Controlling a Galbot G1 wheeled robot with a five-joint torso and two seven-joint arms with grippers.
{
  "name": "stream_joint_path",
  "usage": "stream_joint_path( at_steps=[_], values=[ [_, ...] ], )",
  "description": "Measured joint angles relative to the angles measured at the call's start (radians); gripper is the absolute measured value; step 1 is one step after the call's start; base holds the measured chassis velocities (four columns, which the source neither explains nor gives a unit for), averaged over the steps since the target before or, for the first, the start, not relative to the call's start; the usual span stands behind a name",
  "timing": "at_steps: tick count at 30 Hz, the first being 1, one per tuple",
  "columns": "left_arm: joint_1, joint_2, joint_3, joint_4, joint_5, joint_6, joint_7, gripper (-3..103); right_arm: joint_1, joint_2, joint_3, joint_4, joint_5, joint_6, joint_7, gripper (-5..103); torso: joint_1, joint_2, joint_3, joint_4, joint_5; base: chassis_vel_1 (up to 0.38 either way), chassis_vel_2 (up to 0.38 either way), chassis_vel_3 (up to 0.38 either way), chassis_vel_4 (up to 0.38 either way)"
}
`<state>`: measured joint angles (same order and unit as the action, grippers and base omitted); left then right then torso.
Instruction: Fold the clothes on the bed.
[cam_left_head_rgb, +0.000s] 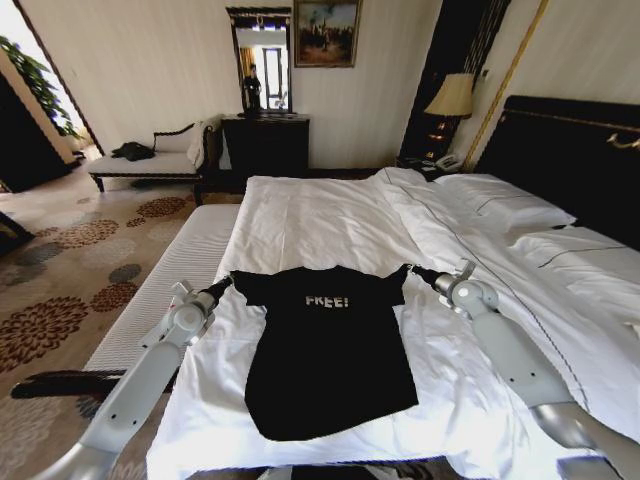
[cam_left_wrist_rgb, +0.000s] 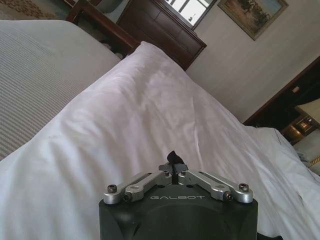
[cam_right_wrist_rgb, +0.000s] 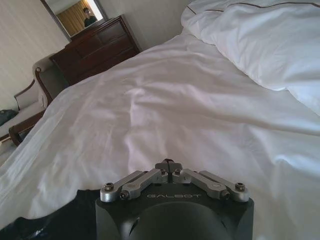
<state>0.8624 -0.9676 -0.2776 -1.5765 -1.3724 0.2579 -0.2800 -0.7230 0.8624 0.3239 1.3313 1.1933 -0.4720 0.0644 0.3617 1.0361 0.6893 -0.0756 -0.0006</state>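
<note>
White duvet (cam_left_head_rgb: 330, 215) lay under the black T-shirt (cam_left_head_rgb: 325, 350); my left gripper (cam_left_head_rgb: 228, 282) and right gripper (cam_left_head_rgb: 410, 270) pinched its sleeves, best kept level and taut.

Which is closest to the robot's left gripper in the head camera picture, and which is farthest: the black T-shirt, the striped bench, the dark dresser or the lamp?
From the left gripper:
1. Black T-shirt, pinched at its sleeve.
2. Striped bench, alongside the bed.
3. Dark dresser, at the far wall.
4. Lamp, far across by the headboard.
</note>
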Motion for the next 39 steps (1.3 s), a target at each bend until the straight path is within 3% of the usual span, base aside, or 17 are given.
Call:
stream_joint_path(
  at_steps=[13, 24, 39],
  values=[
    [0.012, -0.028, 0.012, 0.016, 0.029, -0.003, 0.005, 0, -0.074, 0.033, 0.026, -0.019, -0.063, 0.008, -0.001, 0, 0.0, 0.0, 0.0, 0.0, 0.0001, 0.0, 0.0, 0.0, 0.0],
    [0.031, -0.032, 0.006, 0.004, 0.035, -0.005, 0.008, 0, -0.142, 0.023, 0.046, 0.19, -0.037, 0.008, 0.013, 0, 0.0, 0.0, 0.0, 0.0, -0.0002, 0.0, 0.0, 0.0, 0.0],
    [0.05, -0.028, -0.004, -0.019, 0.039, -0.006, 0.006, 0, -0.051, 0.079, -0.177, 0.312, -0.086, -0.003, 0.059, 0, 0.0, 0.0, 0.0, -0.0001, -0.0001, 0.0, 0.0, 0.0, 0.0]
  ],
)
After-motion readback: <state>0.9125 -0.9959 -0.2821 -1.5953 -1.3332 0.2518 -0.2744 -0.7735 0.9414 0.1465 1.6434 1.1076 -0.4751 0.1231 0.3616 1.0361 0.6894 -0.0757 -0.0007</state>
